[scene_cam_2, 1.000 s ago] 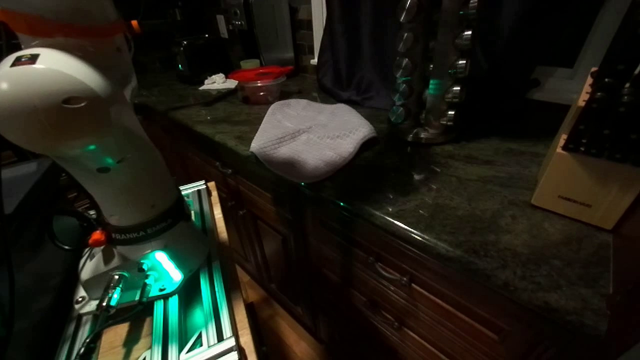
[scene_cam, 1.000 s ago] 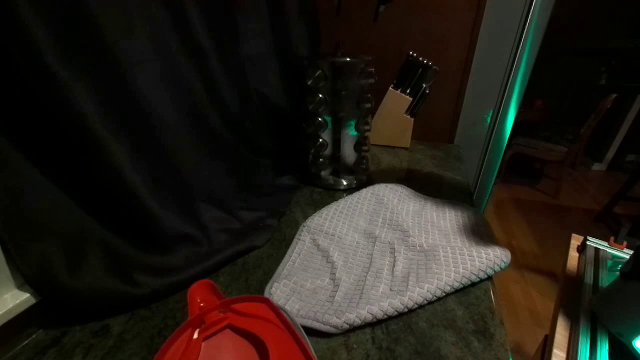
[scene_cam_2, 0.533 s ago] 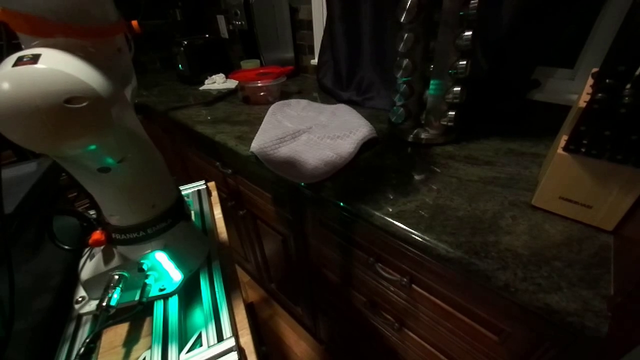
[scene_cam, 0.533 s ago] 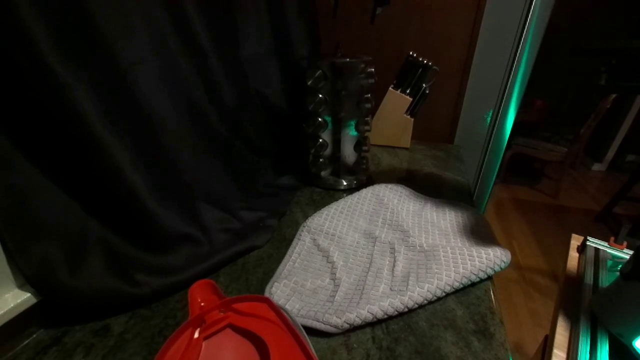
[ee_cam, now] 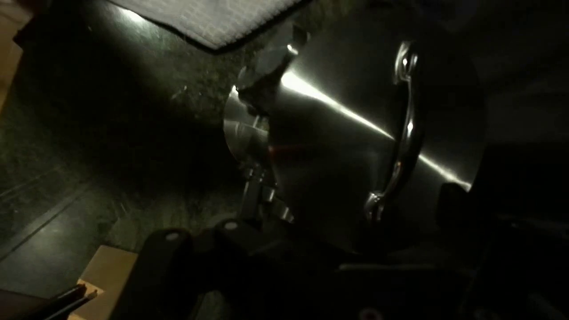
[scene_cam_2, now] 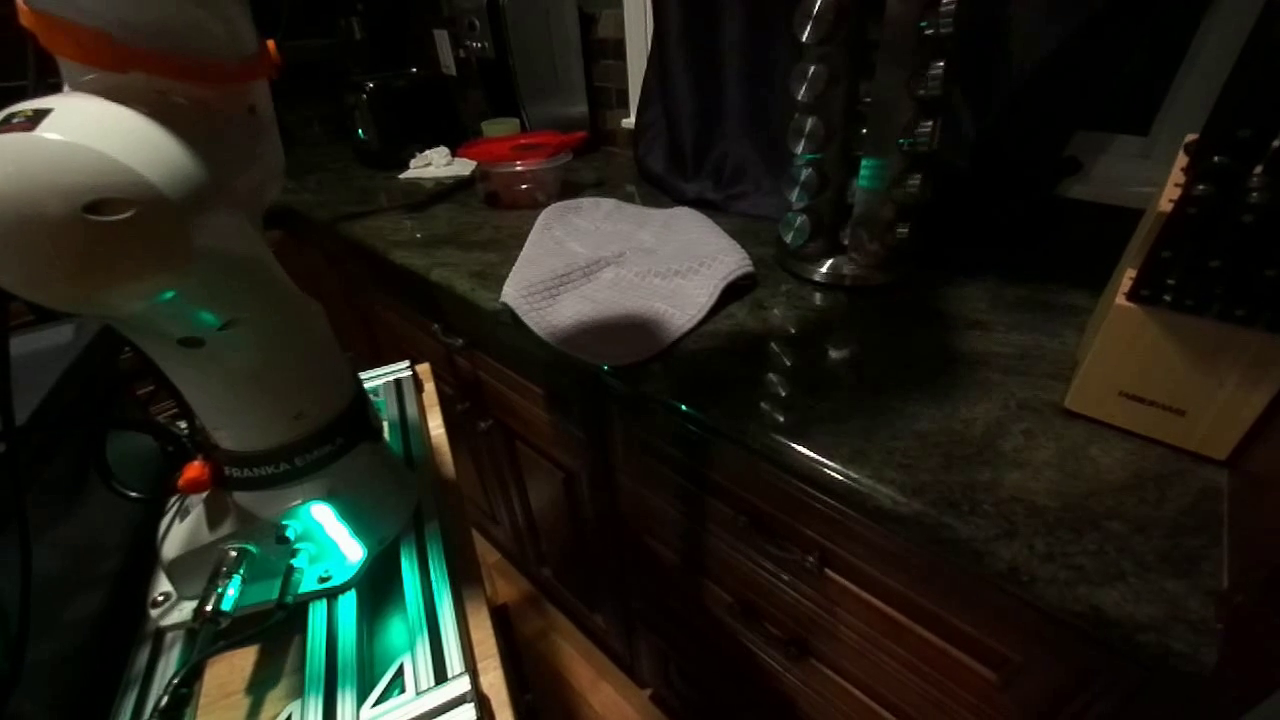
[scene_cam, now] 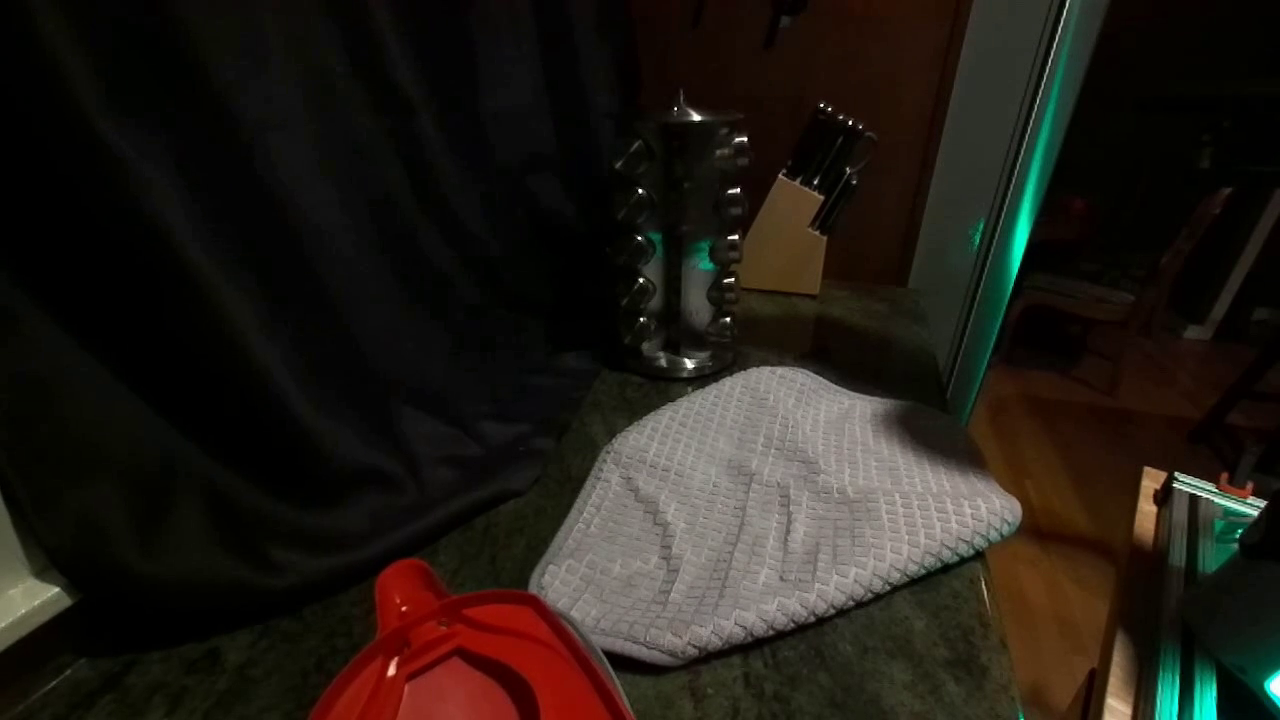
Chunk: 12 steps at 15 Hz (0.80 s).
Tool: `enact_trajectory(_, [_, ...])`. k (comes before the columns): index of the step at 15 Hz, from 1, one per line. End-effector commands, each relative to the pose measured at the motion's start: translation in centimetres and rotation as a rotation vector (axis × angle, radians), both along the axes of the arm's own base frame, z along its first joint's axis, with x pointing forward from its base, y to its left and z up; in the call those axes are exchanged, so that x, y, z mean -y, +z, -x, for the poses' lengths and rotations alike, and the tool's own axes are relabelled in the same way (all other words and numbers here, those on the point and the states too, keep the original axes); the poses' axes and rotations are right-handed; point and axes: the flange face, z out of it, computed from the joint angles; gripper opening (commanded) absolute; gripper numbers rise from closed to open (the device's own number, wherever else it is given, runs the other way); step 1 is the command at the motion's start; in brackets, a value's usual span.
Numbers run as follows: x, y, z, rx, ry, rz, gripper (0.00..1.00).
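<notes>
Fingers (scene_cam: 778, 20) stand apart with a gap between them, their tips showing in an exterior view at twelve o'clock, above the steel spice rack (scene_cam: 690, 240), which stands upright on the dark counter (scene_cam: 900, 640). In my wrist view the rack's round top (ee_cam: 346, 155) and curved handle (ee_cam: 410, 126) sit toward three o'clock. Taking the rack as my dial's centre in that exterior view, I read the knife block (scene_cam: 785, 245) between two and three, the pale cloth (scene_cam: 780, 500) at five and the black curtain (scene_cam: 300, 300) at nine. Just beside the cloth, at its eight, is the red-lidded tub (scene_cam: 480, 640)
</notes>
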Motion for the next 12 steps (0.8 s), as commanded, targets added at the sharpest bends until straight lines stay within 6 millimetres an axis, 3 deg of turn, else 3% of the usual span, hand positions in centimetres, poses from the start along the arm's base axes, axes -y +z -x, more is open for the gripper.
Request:
enact_trajectory(1, [4.0,-0.8,0.1,-0.140,0.032,-0.132,1.00])
enact_trajectory(7, [6.9,-6.8,-1.8,-0.356,-0.052,-0.252,1.00])
enact_trajectory(12, [8.0,-7.7,-3.3,-0.362,-0.199,-0.295,1.00])
